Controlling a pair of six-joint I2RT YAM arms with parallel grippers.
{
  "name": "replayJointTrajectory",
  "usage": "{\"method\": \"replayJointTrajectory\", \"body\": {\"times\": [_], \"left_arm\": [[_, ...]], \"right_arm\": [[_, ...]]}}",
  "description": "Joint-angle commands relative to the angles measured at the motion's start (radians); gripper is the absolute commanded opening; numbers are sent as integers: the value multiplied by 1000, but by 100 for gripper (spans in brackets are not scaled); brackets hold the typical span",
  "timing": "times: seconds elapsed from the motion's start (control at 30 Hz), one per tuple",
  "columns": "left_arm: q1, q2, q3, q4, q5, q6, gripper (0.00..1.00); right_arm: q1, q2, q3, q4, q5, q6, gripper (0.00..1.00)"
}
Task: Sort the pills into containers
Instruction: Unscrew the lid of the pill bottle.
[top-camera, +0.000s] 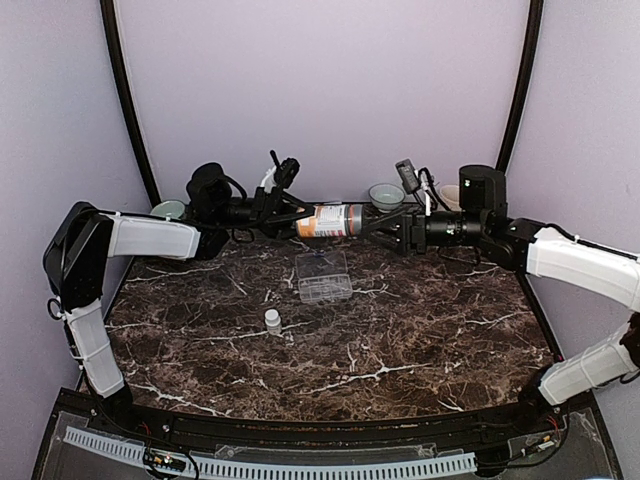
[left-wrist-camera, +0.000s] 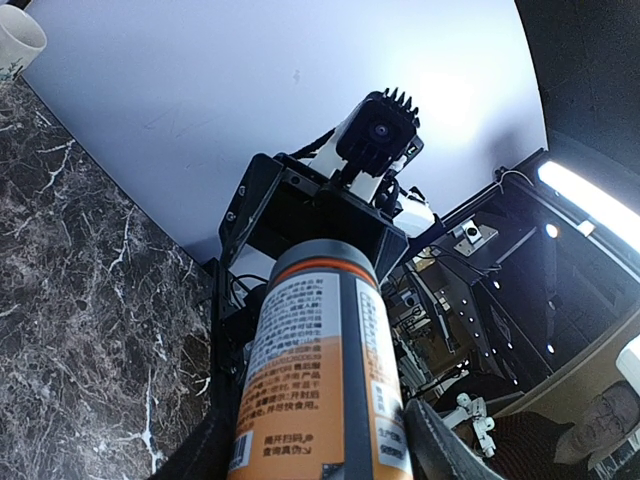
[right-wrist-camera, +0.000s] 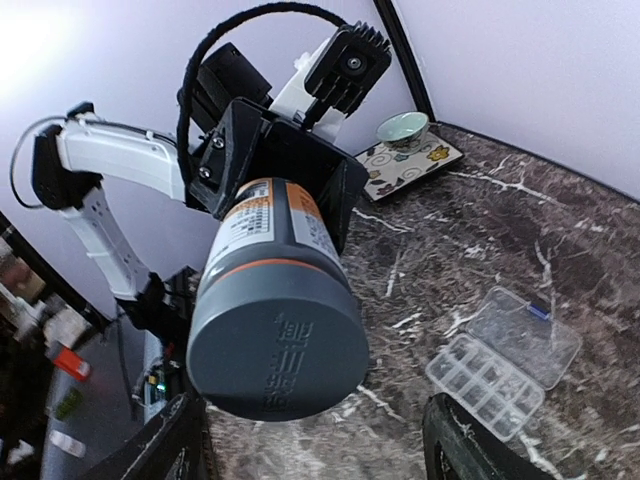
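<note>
My left gripper (top-camera: 298, 221) is shut on an amber bottle (top-camera: 332, 220) with a white label, held level above the back of the table. In the left wrist view the bottle (left-wrist-camera: 320, 370) fills the space between my fingers (left-wrist-camera: 438, 446). My right gripper (top-camera: 386, 229) faces its grey cap (right-wrist-camera: 276, 346). The jaws stand open on either side of the cap, with gaps showing. The clear organiser box (top-camera: 323, 275) lies open below, its empty containers (right-wrist-camera: 484, 384) next to the flat lid. No pills are in view.
A tiny white bottle (top-camera: 272, 320) stands on the marble in front of the organiser. Small bowls (top-camera: 386, 194) sit along the back wall, one of them on a patterned mat (right-wrist-camera: 405, 155). A white cup (left-wrist-camera: 16, 40) is at the far edge.
</note>
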Motion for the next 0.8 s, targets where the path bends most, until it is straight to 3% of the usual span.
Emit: {"method": "replayJointTrajectory", "body": {"times": [0.0,0.33,0.77], "left_arm": [[-2,-20,2,51,20,0,9],[-1,-11,6,50,23,3,9],[-1,-11,33,-29,26,60,9]], "right_arm": [[-29,-52,-57,168,-93,224,78],[-36,54,-45,394,-151,723,78],[-40,122,-8,445,-192,946,77]]}}
